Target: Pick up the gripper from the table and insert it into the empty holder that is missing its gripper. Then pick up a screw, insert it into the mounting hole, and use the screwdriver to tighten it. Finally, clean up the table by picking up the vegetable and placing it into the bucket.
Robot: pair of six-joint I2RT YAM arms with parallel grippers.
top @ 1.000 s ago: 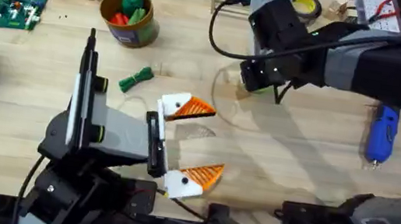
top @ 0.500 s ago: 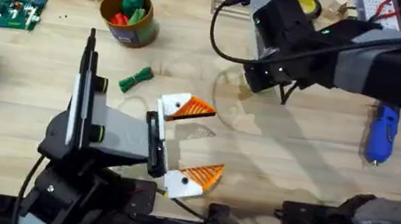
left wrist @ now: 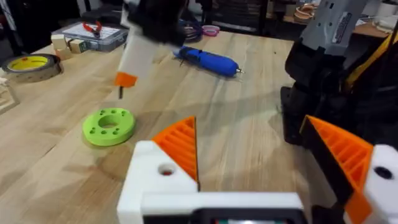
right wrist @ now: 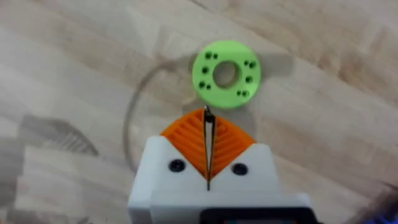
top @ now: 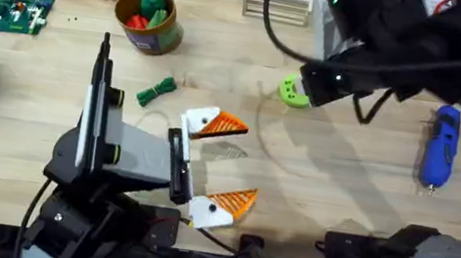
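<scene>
Right gripper (right wrist: 207,134) is pinched closed on 1 thin dark screw (right wrist: 208,117), hovering near the green disc (right wrist: 226,73). Seen from overhead, the move should carry it toward 7 o'clock to the mounting hole (left wrist: 165,169) on the left gripper (top: 221,164), which is spread wide. Keep the screw straight. The screwdriver (top: 436,156) lies at 3 o'clock of the disc.

left gripper (top: 221,166): low, level, jaws wide apart | right gripper (right wrist: 208,134): raised, pointing down, pads pressed together, holding a screw
</scene>
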